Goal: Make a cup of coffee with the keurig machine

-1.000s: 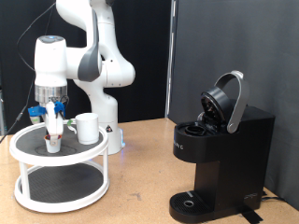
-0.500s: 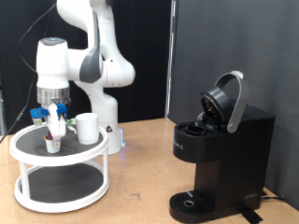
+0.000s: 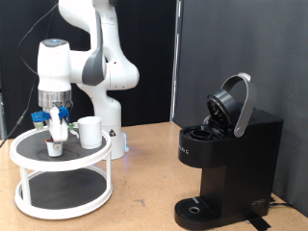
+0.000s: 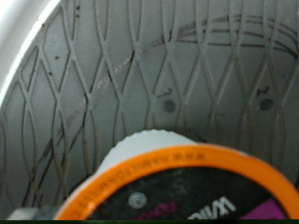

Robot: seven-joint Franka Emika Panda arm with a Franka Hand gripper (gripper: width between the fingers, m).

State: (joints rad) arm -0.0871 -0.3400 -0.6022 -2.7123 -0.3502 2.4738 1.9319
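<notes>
Gripper (image 3: 57, 132) hangs over the upper tier of the white two-tier stand (image 3: 29, 154), its fingers pointing down at a small pod (image 3: 55, 148) that sits on that tier — whether the fingers are closed on the pod or merely around it cannot be told. Through the wrist view the pod (image 4: 187, 191) shows an orange rim and dark lid above the stand's patterned grey mat (image 4: 112, 65). Just beside the pod, on the same tier, stands the cup (image 3: 89, 131). Well apart from the stand, toward the exterior view's right, sits the keurig machine (image 3: 231, 159) — lid raised.
</notes>
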